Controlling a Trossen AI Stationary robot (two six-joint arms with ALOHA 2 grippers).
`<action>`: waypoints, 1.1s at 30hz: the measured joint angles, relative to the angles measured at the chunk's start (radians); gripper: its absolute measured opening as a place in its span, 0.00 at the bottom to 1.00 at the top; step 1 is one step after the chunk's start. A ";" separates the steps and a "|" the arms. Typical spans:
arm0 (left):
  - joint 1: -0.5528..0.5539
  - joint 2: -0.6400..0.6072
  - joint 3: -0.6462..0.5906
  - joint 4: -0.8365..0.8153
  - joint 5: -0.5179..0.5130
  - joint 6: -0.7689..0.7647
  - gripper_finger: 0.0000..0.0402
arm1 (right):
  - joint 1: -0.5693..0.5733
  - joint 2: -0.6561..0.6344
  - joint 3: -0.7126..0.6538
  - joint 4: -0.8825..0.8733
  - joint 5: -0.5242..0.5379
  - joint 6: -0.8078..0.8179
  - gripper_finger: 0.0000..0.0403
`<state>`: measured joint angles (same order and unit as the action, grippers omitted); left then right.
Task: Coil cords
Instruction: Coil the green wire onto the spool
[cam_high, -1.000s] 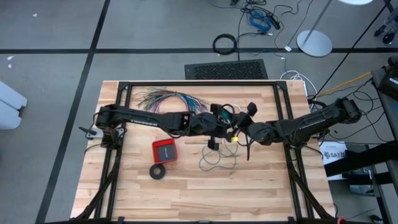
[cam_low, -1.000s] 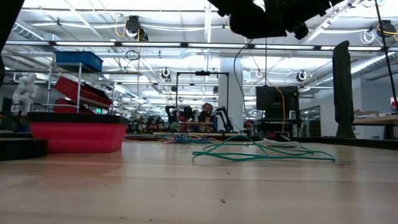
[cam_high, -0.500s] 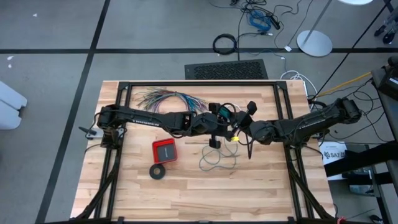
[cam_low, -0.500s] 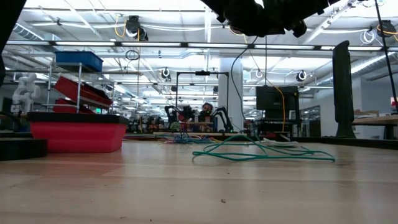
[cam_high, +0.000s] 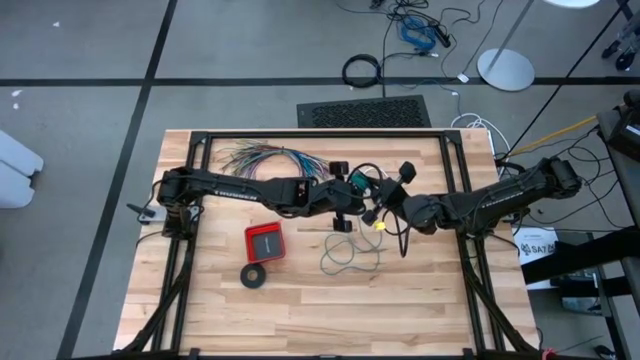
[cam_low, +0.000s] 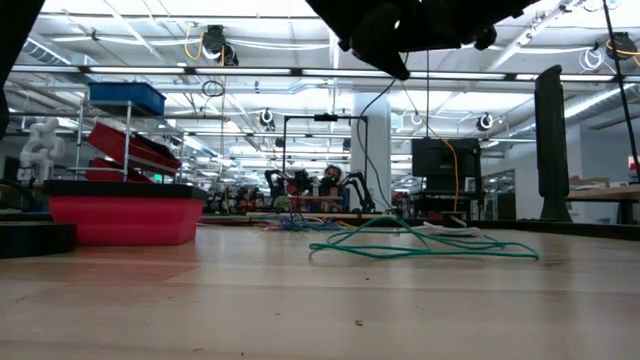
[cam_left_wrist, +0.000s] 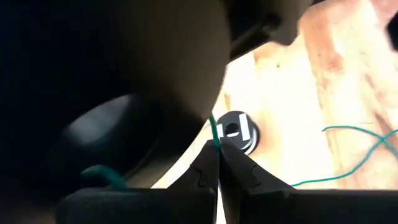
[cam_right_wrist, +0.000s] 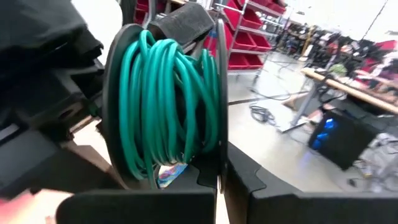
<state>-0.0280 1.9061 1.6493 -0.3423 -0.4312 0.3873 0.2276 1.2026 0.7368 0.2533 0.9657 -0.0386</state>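
**Two arms meet over the middle of the bench, both pinched on green wire**

The wooden table (cam_high: 300, 300) sits in a black frame on a grey floor crossed by dark lines. A black floor mat (cam_high: 362, 111) lies just beyond its far edge, with loose cables on the floor past that. From table height the room runs deep: bright ceiling strips, shelving with red and blue bins (cam_low: 125, 98), and other workstations far back.

At the left, the fanned bundle of coloured wires (cam_high: 262, 157) lies near the far edge. Nearer the front sits a shallow red tray (cam_high: 265, 242); from above I can only make out a dark inner panel, so I cannot tell what, if anything, is in it. A black tape-like ring (cam_high: 254, 276) lies just in front of it.

In the centre, the left gripper (cam_high: 345, 212) hangs above the table, fingers together and clamped on a strand of the teal-green wire (cam_high: 352, 255), whose loose tangle rests on the wood below. The black ring lies on the table off to the left of it.

Just beside it, the right gripper (cam_high: 380, 210) has its fingers shut on a spool wound thick with green wire (cam_right_wrist: 168, 99).
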 joint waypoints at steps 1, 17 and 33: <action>0.000 0.000 0.000 0.000 -0.008 -0.001 0.00 | 0.002 0.000 0.000 -0.004 0.013 -0.006 0.00; 0.059 0.000 -0.033 0.064 -0.032 -0.042 0.01 | 0.040 0.000 0.000 -0.008 0.190 -0.031 0.00; 0.122 0.001 -0.060 0.137 0.250 -0.011 0.17 | 0.098 -0.006 -0.001 0.005 0.215 -0.036 0.00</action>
<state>0.0936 1.9074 1.5894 -0.2053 -0.1812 0.3762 0.3251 1.1969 0.7359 0.2587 1.1806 -0.0742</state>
